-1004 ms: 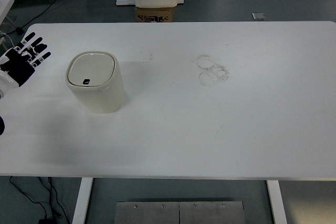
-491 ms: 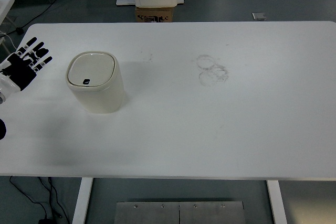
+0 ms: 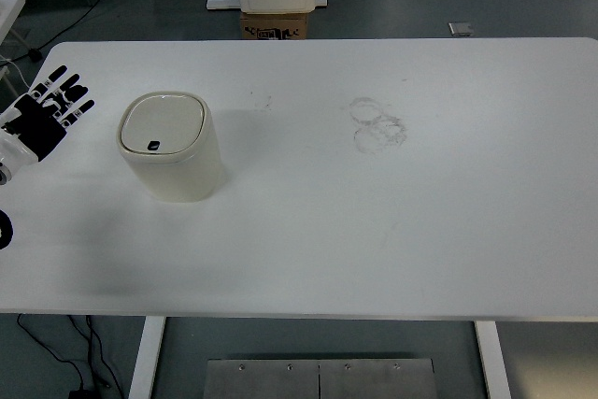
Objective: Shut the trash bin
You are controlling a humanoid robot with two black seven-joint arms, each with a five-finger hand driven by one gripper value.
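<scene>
My left hand [image 3: 42, 117] is at the left edge of the table [image 3: 374, 231]. It is flat, palm down, and my fingers [image 3: 62, 91] are spread apart. They point away from me and to the right. They hold nothing.

The bin [image 3: 170, 145] stands upright on the table, near my left hand but not touching it. It is on the left side of the table. The bin is cream colored with round corners. Its lid [image 3: 161, 124] is flat on top, so the bin is shut. There is a small dark spot at the front edge of the lid.

Some faint gray ring marks [image 3: 378, 124] are on the table, well to the right of the bin.

A brown box [image 3: 275, 24] sits on the floor past the far edge of the table.
</scene>
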